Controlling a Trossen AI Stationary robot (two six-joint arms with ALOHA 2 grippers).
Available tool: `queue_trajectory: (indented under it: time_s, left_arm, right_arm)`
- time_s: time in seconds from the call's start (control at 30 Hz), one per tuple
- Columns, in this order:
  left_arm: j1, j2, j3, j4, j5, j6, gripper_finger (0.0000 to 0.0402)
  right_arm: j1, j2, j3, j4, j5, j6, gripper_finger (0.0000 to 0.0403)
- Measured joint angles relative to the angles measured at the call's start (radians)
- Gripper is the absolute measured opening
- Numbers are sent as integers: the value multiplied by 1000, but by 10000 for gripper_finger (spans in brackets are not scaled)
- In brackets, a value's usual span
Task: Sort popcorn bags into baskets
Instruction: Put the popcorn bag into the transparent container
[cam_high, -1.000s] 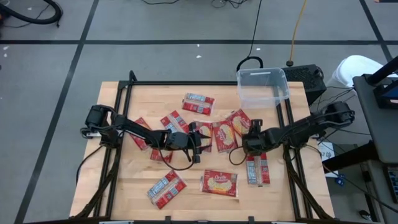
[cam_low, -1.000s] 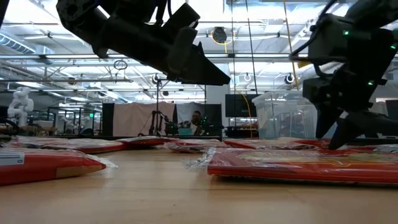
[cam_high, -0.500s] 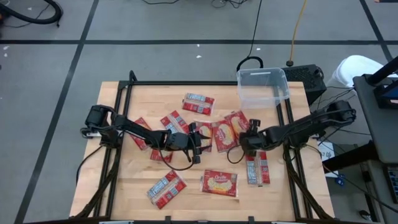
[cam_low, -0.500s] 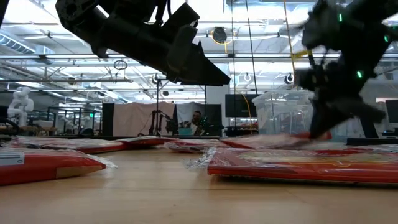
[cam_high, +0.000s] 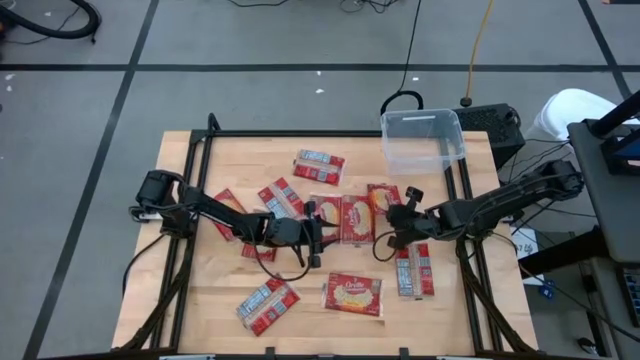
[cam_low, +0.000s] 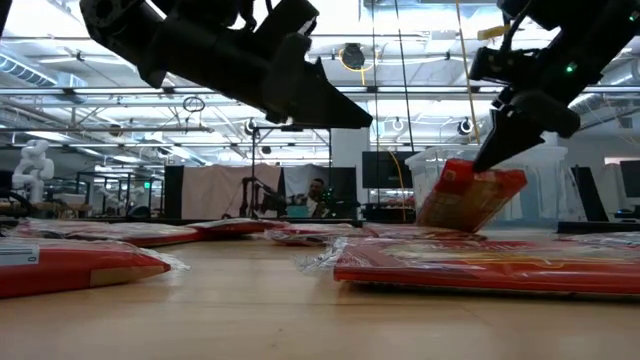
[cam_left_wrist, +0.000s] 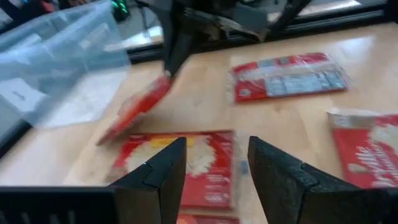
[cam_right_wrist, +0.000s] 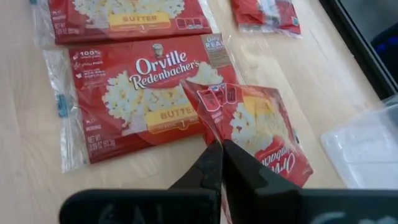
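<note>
Popcorn bags, flat red plastic packets, lie scattered mid-table. Left gripper (cam_high: 318, 226) hovers with jaws released over a flat butter-print packet (cam_left_wrist: 186, 163), near table centre. At its 3 o'clock, right gripper (cam_high: 398, 222) pinches one tilted red packet (cam_low: 470, 200) by an edge, lifted. Clear rectangular plastic tub (cam_high: 422, 140) sits at 1 o'clock.

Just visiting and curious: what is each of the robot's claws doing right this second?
Left gripper: open, holding nothing, hovering over the packets mid-table.
Right gripper: closed on a popcorn bag, lifting it by one edge.
</note>
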Motion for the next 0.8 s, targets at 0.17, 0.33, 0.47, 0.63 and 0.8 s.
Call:
queue_trajectory:
  time_s: [0.17,0.33,0.47,0.63,0.8]
  left_arm:
    - [27,97,13,173,-11,128,188]
    - [74,206,94,222,-11,192,256]
    - [139,285,213,153,30,200,320]
    - [198,347,357,32,89,213,347]
    - [251,355,413,-55,275,228,296]
  right_arm:
    - [0,0,0,58,1,-35,0]
    - [0,0,0,139,0,-114,0]
    - [0,0,1,163,-1,-158,0]
    - [0,0,1,169,-3,-180,0]
    - [0,0,1,170,-6,-176,0]
